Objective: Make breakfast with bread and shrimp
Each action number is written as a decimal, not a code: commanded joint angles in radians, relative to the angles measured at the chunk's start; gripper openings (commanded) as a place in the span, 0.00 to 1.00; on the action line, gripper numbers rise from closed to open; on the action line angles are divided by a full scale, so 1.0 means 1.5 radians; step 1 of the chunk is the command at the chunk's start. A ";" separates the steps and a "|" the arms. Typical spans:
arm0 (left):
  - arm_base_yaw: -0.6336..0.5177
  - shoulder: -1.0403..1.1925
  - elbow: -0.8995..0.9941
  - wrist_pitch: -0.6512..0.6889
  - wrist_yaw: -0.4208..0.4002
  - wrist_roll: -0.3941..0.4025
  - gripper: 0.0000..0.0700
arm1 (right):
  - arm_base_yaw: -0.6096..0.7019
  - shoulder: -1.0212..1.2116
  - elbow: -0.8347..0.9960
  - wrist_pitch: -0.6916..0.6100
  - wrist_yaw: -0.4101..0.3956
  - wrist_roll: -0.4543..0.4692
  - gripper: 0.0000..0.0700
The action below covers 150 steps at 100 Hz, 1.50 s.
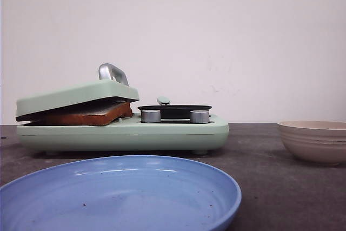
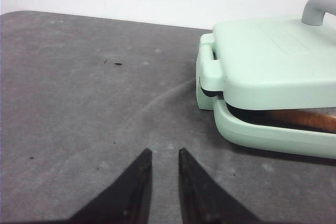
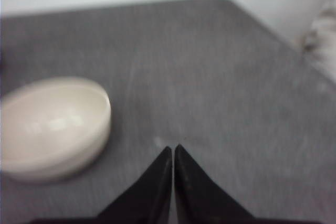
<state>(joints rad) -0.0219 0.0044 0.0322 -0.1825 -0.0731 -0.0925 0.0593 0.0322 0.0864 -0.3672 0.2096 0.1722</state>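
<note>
Ahead of the left gripper and off to one side stands the sandwich maker, a pale green appliance with its lid lowered onto the bread. The lid does not sit flat; it rests tilted on the bread, whose brown crust shows in the gap between lid and base. Whether one slice or two lie inside cannot be told. No shrimp is visible in any view.

Left gripper: fingers slightly apart, holding nothing, poised over bare grey table, near the appliance but not touching it. Right gripper: fingertips together, holding nothing, with the cream bowl just beside it on the table. The right wrist view is blurred, and the bowl's contents cannot be made out beyond a pale interior. The front view shows a blue plate nearest the camera, with only a few specks on it.

Judgement: the toasting step is in hand, the bread loaded and pressing under the lid, with neither arm engaged. The next move likely calls for the left gripper to reach the metal handle on top of the lid, close on it, and swing the lid up. The handle is curved and smooth, so a centred grip is advised. The bread would then go to the plate.
</note>
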 commanded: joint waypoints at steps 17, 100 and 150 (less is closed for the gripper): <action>0.000 -0.001 -0.012 -0.003 0.001 -0.001 0.02 | -0.004 -0.019 -0.013 0.028 -0.002 0.000 0.00; 0.000 -0.001 -0.012 -0.003 0.001 -0.001 0.02 | -0.066 -0.019 -0.050 0.140 -0.157 -0.021 0.00; 0.000 -0.001 -0.012 -0.003 0.001 -0.001 0.02 | -0.075 -0.019 -0.050 0.140 -0.157 -0.021 0.00</action>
<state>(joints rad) -0.0219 0.0044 0.0322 -0.1825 -0.0731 -0.0929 -0.0486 0.0036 0.0166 -0.1699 -0.0273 0.1528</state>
